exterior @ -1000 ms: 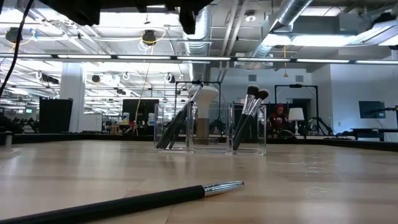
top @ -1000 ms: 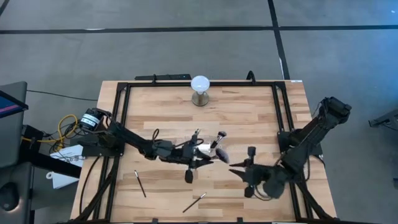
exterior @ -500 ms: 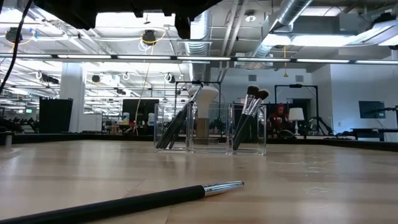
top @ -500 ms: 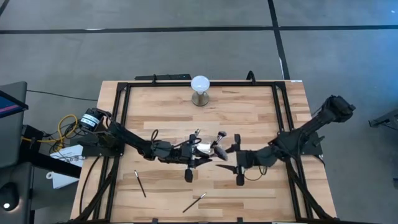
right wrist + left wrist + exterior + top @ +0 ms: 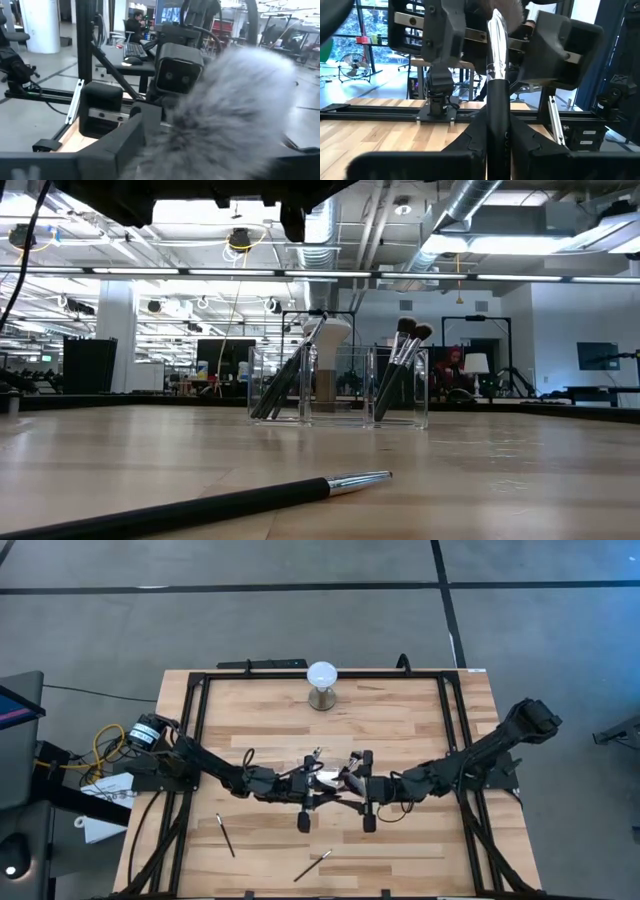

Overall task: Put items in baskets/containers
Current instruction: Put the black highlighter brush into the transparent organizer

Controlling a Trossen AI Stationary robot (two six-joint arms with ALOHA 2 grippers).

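Nearest the low camera, one makeup brush (image 5: 200, 505) lies flat on the wooden table (image 5: 520, 480), silver ferrule pointing right. Further back is the clear holder (image 5: 338, 388), with brushes leaning in its left and right compartments. From above, both arms meet over it mid-table: the left gripper (image 5: 312, 786) is clamped on a black-handled brush (image 5: 497, 100), while the right gripper (image 5: 362, 785) has a fluffy grey brush head (image 5: 225, 120) filling its camera, can't tell its grip. Two loose brushes (image 5: 225, 835) lie at the front, and a white globe lamp (image 5: 322, 684) sits at the back.
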